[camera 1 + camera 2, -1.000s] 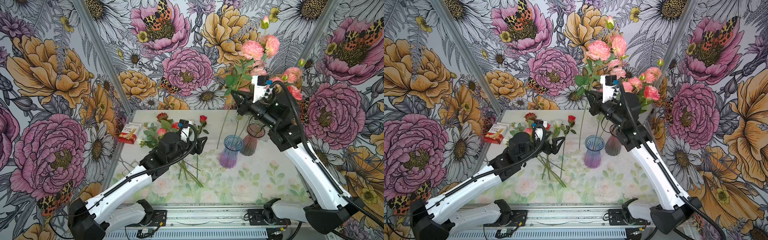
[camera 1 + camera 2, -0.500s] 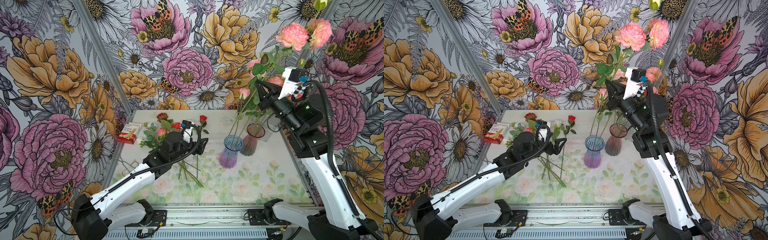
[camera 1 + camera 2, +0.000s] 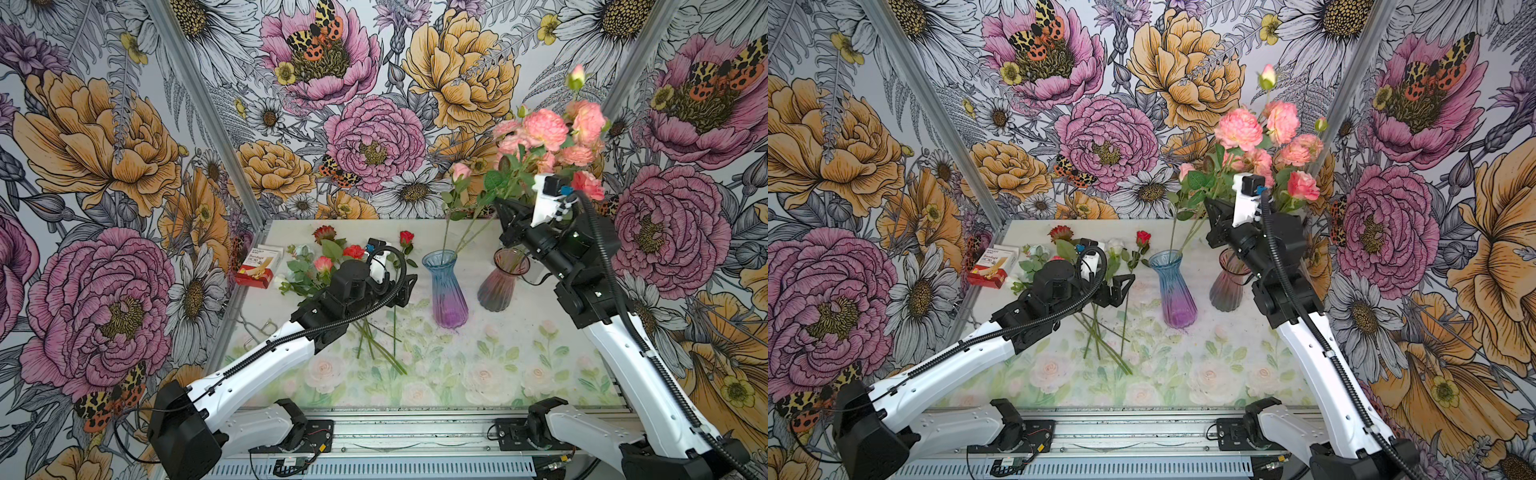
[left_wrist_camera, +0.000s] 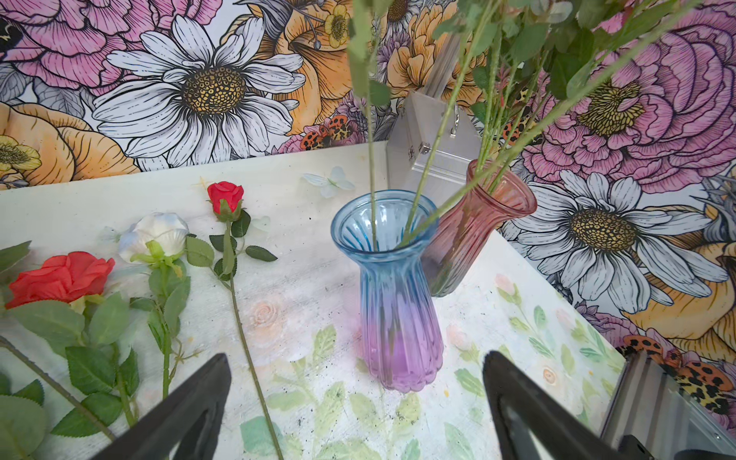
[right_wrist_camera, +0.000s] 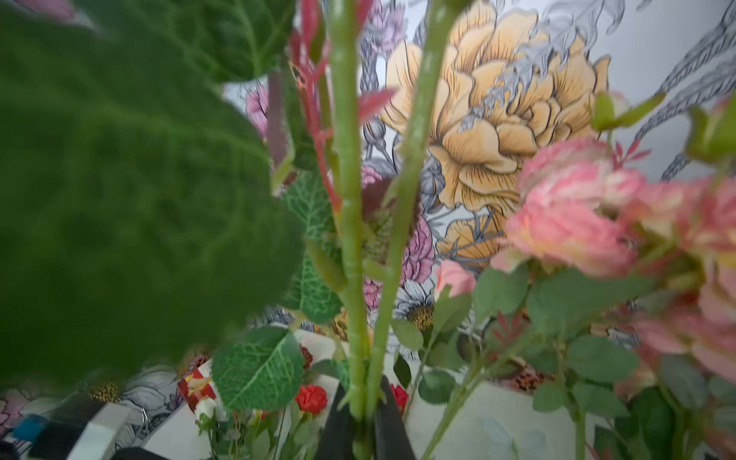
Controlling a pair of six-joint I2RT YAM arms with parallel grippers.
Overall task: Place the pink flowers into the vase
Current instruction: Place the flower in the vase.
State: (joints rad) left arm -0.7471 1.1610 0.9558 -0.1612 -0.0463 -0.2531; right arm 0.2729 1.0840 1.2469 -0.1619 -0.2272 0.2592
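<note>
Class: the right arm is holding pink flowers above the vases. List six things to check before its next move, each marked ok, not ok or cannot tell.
1. Right gripper shut on the pink flowers stems: ok.
2. Stems inside the blue vase mouth: ok.
3. Stem ends touching its bottom: cannot tell.
4. Blue vase upright: ok.
5. Left gripper open, apart from the vase: ok.
6. All stems in one vase: not ok; some stand in the reddish vase.
</note>
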